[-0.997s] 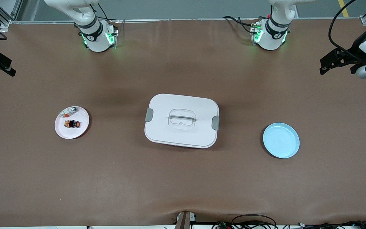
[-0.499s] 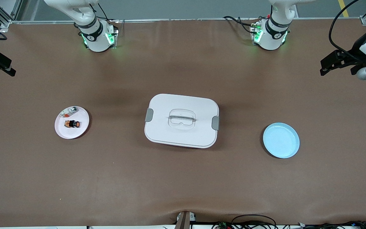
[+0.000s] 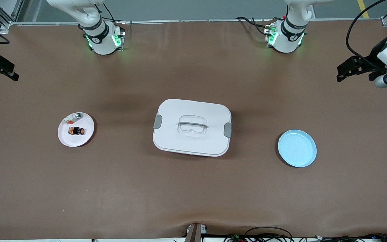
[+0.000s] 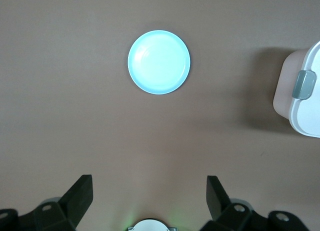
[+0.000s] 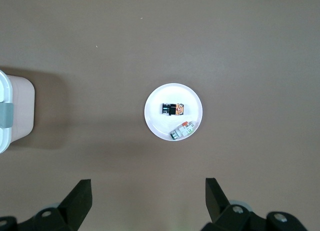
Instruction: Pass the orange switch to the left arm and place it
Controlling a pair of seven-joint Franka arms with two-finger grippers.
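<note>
The orange switch lies on a small pale plate toward the right arm's end of the table. The white lidded box stands mid-table between that plate and a light blue plate. My right gripper hangs open and holding nothing, high over the table's edge at its own end. My left gripper hangs open with nothing in it over the brown table at the left arm's end.
A silvery-clear small part shares the pale plate with the switch. The blue plate holds nothing. Both arm bases stand along the table's edge farthest from the front camera. Cables lie along the near edge.
Both grippers have drifted slightly at the table's ends, still open. Nothing on the table has moved.
</note>
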